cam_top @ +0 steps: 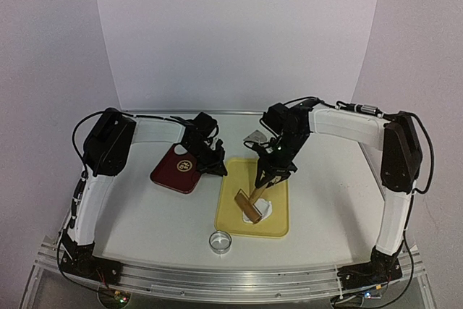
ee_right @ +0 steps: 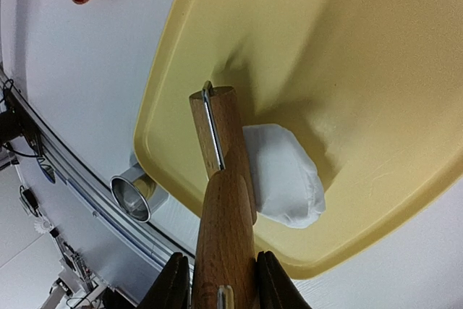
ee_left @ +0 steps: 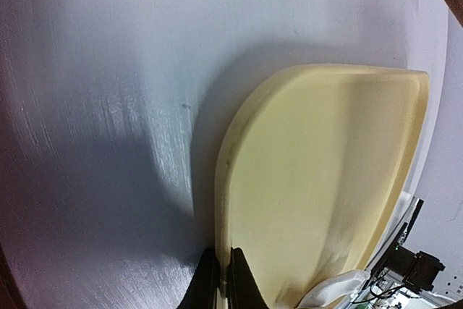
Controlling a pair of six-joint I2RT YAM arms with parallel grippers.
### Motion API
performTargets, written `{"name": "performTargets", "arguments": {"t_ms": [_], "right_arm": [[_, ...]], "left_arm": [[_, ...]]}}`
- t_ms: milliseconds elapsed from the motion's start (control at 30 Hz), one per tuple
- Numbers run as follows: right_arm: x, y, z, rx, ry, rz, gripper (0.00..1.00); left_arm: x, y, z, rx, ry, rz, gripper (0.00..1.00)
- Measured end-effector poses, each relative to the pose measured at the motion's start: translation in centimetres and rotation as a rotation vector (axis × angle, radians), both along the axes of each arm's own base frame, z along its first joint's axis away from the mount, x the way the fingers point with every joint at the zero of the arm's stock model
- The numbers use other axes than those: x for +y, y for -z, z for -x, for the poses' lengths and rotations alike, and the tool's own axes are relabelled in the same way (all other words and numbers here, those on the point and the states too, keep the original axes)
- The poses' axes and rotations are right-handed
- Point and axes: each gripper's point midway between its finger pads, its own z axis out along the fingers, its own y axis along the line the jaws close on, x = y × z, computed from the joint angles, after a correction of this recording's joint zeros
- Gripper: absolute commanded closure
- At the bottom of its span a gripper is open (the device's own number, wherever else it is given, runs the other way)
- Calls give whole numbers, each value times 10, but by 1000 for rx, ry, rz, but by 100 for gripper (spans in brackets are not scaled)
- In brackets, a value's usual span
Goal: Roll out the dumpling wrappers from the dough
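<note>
The dough (ee_right: 286, 175) is a soft white lump at the near end of a yellow tray (ee_right: 347, 48), also seen from above as the dough (cam_top: 265, 211). A wooden rolling pin (ee_right: 224, 200) rests its roller on the lump's left side. My right gripper (ee_right: 221, 280) is shut on the pin's handle and hangs over the tray (cam_top: 278, 193) in the top view as the right gripper (cam_top: 266, 177). My left gripper (ee_left: 224, 284) is shut on the tray's left rim (ee_left: 226, 179), which the top view shows at the left gripper (cam_top: 218, 168). No dumpling wrappers are in view.
A dark red plate (cam_top: 176, 169) lies left of the tray, under the left arm. A shiny ring cutter (cam_top: 221, 241) stands on the table just in front of the tray's near left corner. A small grey object (cam_top: 255, 137) sits behind the tray.
</note>
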Motion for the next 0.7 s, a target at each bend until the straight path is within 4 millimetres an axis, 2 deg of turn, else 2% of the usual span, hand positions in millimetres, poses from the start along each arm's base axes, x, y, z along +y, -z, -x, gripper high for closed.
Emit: {"name": "performTargets", "arguments": {"t_ms": [267, 333, 467, 700], "right_arm": [[-8, -69, -23, -188, 49, -30, 100], [-10, -77, -24, -198, 56, -32, 100], [-15, -68, -19, -149, 69, -8, 100], [-31, -26, -6, -39, 75, 104, 100]], "left_arm": [[0, 0, 0, -8, 9, -1, 100], [0, 0, 0, -11, 13, -3, 100], [1, 0, 0, -17, 18, -5, 100], [3, 0, -3, -34, 13, -21, 100]]}}
